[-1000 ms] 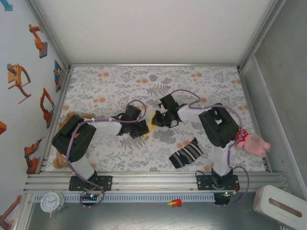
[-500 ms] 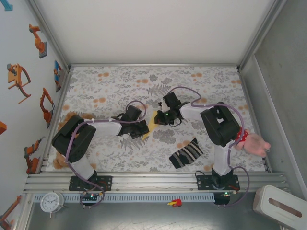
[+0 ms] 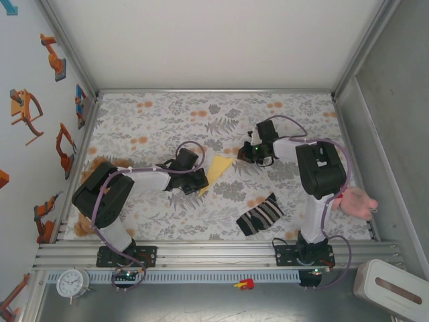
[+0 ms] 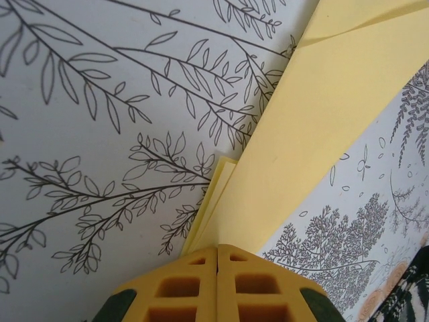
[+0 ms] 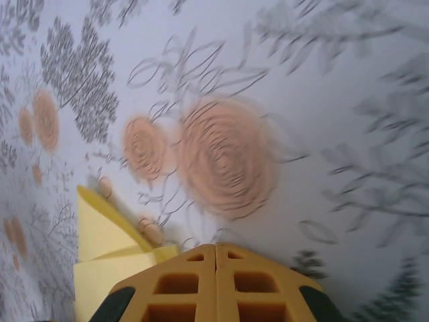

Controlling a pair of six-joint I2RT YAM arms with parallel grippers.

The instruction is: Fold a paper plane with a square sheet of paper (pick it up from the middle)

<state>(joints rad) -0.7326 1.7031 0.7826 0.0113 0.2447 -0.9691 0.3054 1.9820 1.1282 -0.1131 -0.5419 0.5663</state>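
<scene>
The square sheet of paper lies mid-table, pale yellow and folded into a narrow pointed kite, a paper plane shape. In the left wrist view the folded paper shows stacked layers along its left edge. My left gripper is shut, and its tips rest on the paper's near end with nothing between the jaws. My right gripper is shut and stands apart from the paper, to the right of its wide end. The right wrist view is blurred, with the gripper over bare cloth and the paper at lower left.
A black-and-white striped sock lies in front of the right arm. A pink plush toy sits at the right edge and a brown plush at the left. Metal frame rails border the flowered cloth.
My right gripper has pulled away to the right, off the paper, uncovering its wide end. The left gripper and the paper have stayed where they were.
</scene>
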